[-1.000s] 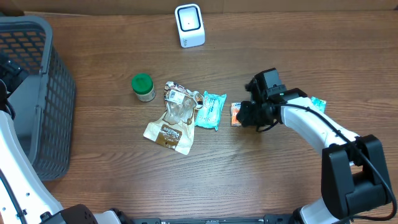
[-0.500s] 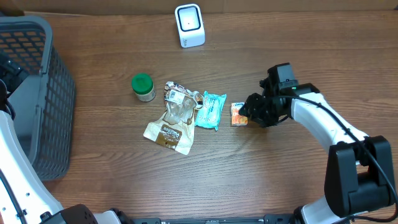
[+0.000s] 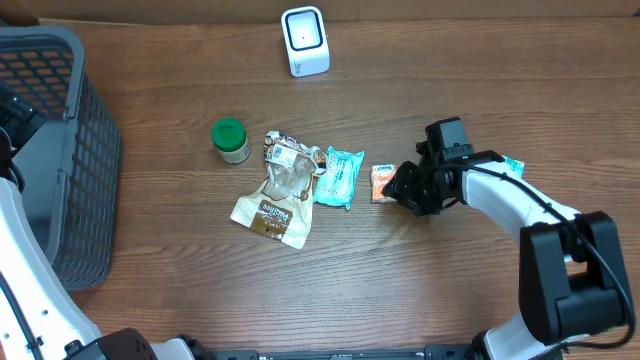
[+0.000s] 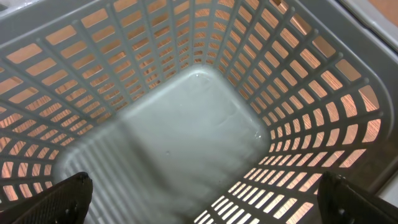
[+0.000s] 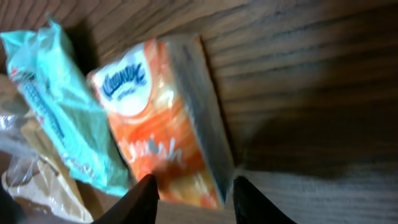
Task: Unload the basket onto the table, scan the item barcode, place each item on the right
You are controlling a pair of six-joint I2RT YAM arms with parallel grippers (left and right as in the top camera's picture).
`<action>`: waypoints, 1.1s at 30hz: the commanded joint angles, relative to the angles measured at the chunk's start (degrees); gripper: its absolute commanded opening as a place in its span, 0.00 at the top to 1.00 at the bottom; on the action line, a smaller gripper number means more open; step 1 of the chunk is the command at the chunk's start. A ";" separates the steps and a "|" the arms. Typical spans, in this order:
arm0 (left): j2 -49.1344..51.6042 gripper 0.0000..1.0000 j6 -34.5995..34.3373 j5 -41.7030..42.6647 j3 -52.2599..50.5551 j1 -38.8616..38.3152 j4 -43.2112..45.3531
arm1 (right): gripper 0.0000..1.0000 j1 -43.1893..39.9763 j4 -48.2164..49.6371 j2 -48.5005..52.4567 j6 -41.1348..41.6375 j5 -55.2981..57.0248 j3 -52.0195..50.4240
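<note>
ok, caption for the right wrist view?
Right gripper at an orange tissue pack on the wooden table, teal packet beside it.

Noted small orange Kleenex tissue pack [image 3: 379, 184] lying flat on tabletop [image 3: 450, 290]; white scanner [image 3: 304, 40] standing upright near far edge, well apart

Inside grey basket [image 4: 186, 143], tool [image 4: 208, 202] spread wide

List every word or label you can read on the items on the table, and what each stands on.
"Kleenex": white oval on the orange tissue pack; the script below it is too blurred to read.
Teal packet: print too blurred to read.
Brown-and-clear pouch: label too small to read.
</note>
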 commanded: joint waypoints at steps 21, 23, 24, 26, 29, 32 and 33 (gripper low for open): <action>0.24 0.00 -1.20 0.22 1.11 0.24 0.17 | 0.96 -0.07 -1.99 -0.07 -11.19 -22.95 5.92; 0.24 0.00 -1.20 0.24 1.11 0.24 0.17 | 0.96 -0.07 -1.79 -1.86 -12.85 -29.31 6.99; 0.24 0.00 -1.20 0.22 1.11 0.24 0.17 | 0.96 -0.07 -1.51 -2.80 -13.20 -32.20 7.48; 0.24 0.00 -1.20 0.22 1.11 0.24 0.17 | 0.96 -0.07 -0.20 -4.37 -13.18 -37.55 7.96; 0.24 0.00 -1.20 0.22 1.11 0.24 0.17 | 0.96 -0.07 3.98 -5.66 -12.07 -47.71 8.00; 0.24 0.00 -1.20 0.22 1.11 0.24 0.17 | 0.96 -0.07 10.29 -5.73 -6.10 -56.43 8.00; 0.24 0.00 -1.20 0.22 1.11 0.24 0.20 | 0.96 -0.07 12.66 -5.73 -3.54 -58.25 8.00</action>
